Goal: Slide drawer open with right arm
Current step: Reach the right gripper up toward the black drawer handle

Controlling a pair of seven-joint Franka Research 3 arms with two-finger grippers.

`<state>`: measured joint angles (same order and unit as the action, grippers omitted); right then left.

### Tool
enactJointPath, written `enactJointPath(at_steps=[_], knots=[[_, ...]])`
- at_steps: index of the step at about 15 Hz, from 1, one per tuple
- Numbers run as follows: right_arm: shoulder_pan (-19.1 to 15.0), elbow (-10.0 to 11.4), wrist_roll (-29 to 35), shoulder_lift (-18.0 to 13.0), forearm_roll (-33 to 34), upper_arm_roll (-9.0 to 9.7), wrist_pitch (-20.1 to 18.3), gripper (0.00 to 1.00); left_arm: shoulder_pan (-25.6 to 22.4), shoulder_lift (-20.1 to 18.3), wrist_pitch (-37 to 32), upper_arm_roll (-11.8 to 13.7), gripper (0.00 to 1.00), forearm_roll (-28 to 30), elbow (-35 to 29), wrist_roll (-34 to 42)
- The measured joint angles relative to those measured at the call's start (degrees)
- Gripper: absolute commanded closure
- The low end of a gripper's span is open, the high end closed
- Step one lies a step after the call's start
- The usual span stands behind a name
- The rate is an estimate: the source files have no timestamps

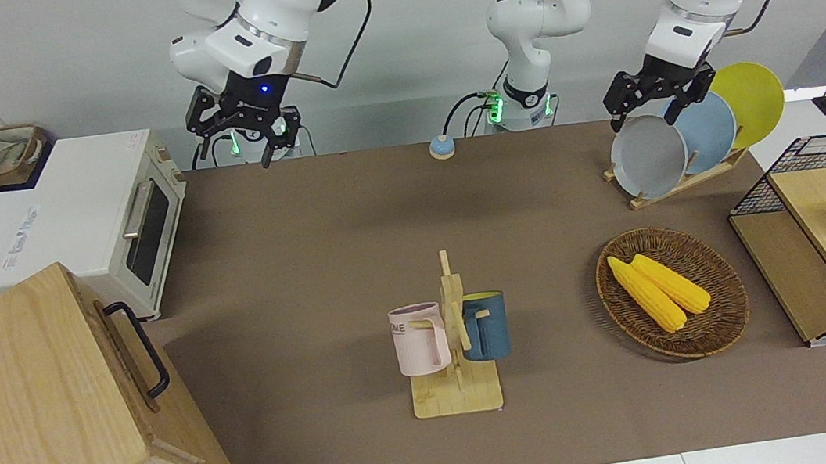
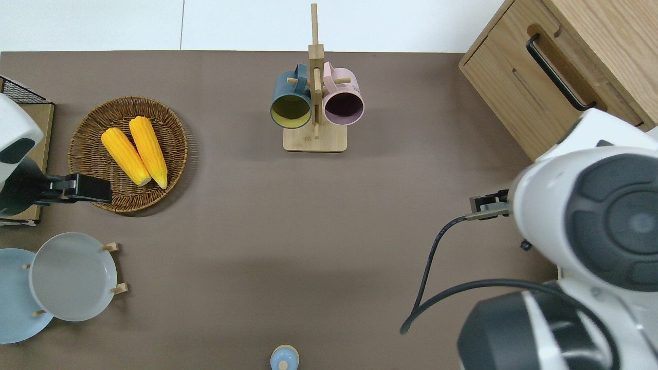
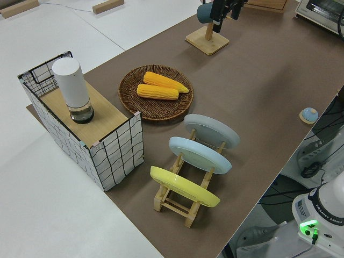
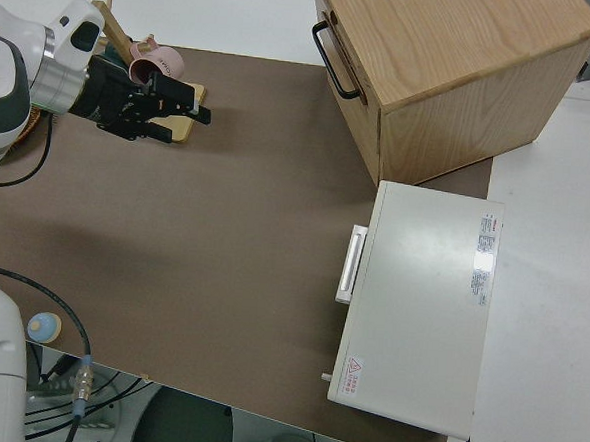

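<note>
The drawer sits shut in the big wooden box at the right arm's end of the worktop, on the edge farthest from the robots. Its black handle runs nearer-to-farther along the drawer's front, which faces the worktop's middle.

In the front view the right gripper hangs high near the robots' edge, and the handle lies at about seven o'clock from it, well apart. Its fingers look spread, with nothing between them. The toaster oven stands between the two along that edge.

I'd judge the reach has hardly begun. The left arm is parked; its gripper is open.
</note>
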<state>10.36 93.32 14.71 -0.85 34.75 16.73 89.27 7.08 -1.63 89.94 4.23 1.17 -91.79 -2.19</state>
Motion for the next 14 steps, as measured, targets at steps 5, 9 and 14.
enactJointPath(at_steps=[5,9,14], knots=[[3.38,0.67,1.75,3.95,12.84,1.74,-1.82,0.017,0.00,0.00,0.00,0.00,0.00,0.00,0.00,0.00],[5.82,2.33,5.57,7.92,22.78,1.75,-3.80,0.017,0.00,0.00,0.00,0.00,0.00,0.00,0.00,0.00],[7.49,6.11,10.64,13.37,35.67,1.74,-5.21,0.017,0.00,0.00,0.00,0.00,0.00,0.00,0.00,0.00]])
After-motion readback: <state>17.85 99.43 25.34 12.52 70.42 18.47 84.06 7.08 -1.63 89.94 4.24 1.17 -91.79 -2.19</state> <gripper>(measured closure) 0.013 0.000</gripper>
